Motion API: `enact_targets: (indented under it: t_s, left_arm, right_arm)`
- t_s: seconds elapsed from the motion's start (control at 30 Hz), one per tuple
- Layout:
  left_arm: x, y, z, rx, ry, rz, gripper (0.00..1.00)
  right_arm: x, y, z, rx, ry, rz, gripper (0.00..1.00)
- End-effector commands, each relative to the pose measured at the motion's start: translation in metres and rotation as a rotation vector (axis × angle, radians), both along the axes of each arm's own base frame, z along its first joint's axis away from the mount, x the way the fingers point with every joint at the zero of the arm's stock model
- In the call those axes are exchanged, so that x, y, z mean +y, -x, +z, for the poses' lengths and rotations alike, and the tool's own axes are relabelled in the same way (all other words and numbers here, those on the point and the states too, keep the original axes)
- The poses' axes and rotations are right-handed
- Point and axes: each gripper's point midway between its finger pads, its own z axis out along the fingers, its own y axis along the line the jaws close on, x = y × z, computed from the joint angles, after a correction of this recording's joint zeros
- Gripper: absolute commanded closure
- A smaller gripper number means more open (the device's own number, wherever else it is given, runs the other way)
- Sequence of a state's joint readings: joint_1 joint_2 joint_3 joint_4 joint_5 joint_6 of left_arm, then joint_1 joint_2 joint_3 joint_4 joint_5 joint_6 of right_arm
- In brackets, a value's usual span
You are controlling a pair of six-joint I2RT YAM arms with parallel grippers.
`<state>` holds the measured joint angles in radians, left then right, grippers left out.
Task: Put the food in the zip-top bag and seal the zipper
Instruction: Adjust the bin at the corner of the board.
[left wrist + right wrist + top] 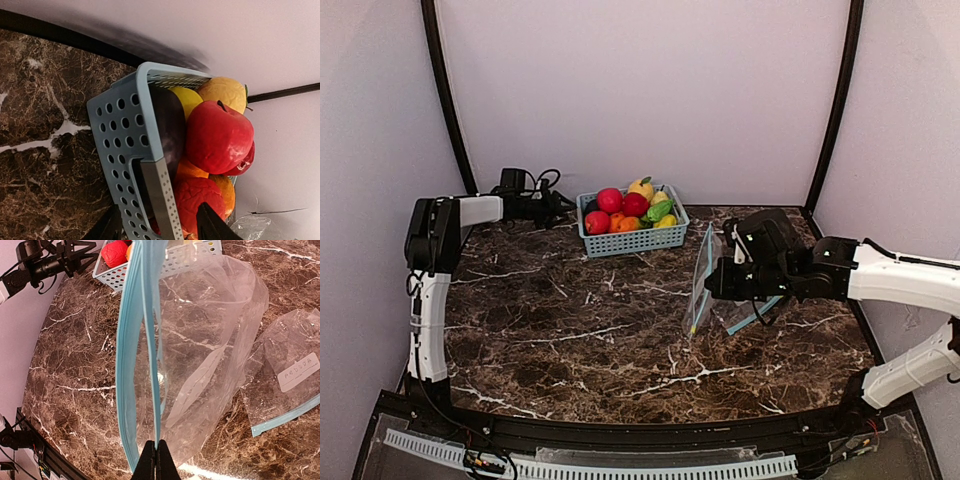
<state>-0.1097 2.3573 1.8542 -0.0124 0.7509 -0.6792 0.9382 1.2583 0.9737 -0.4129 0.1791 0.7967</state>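
Note:
The food (630, 206) is heaped in a light-blue mesh basket (620, 240) at the back of the table. Close up I see a red apple (218, 136), a bumpy red fruit (197, 200) and a dark purple piece (169, 131). My left gripper (160, 227) is open at the basket's left end, one finger outside the wall and the other over the bumpy red fruit. My right gripper (156, 460) is shut on one lip of the zipper (151, 315). It holds the zip-top bag (210, 350) upright, and the other lip (125, 350) bows away, so the mouth gapes.
A second clear bag (292, 385) with a white label lies flat on the marble table (570, 330), right of the held one. The basket stands against the back wall. Black frame posts rise at both back corners.

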Motion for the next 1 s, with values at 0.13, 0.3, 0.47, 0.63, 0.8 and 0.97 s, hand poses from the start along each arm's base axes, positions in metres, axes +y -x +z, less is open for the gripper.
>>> enact_targets:
  t_s: [0.13,0.3,0.47,0.63,0.8,0.97]
  left_arm:
    - [-0.029,0.003,-0.014,0.035,-0.006,-0.066,0.52]
    - [-0.032,-0.001,-0.007,0.028,0.010,-0.069,0.59]
    - [-0.033,-0.002,-0.010,0.051,0.028,-0.071,0.70]
    - [-0.032,-0.004,-0.012,0.074,0.032,-0.054,0.83]
    - [-0.032,-0.003,-0.013,0.080,0.038,-0.057,0.98]
    - [-0.027,0.002,-0.011,0.067,0.022,-0.057,0.99]
  right_arm:
    - [0.005,0.001,0.007,-0.015,-0.016,0.007,1.00]
    - [0.002,0.002,0.005,-0.014,-0.014,0.000,1.00]
    - [0.002,0.003,0.003,-0.007,-0.010,-0.001,1.00]
    - [0.002,0.003,0.004,-0.008,-0.014,0.000,1.00]
    - [0.001,0.003,0.004,-0.010,-0.015,-0.003,1.00]
    - [0.001,0.003,0.005,-0.012,-0.014,-0.005,1.00]
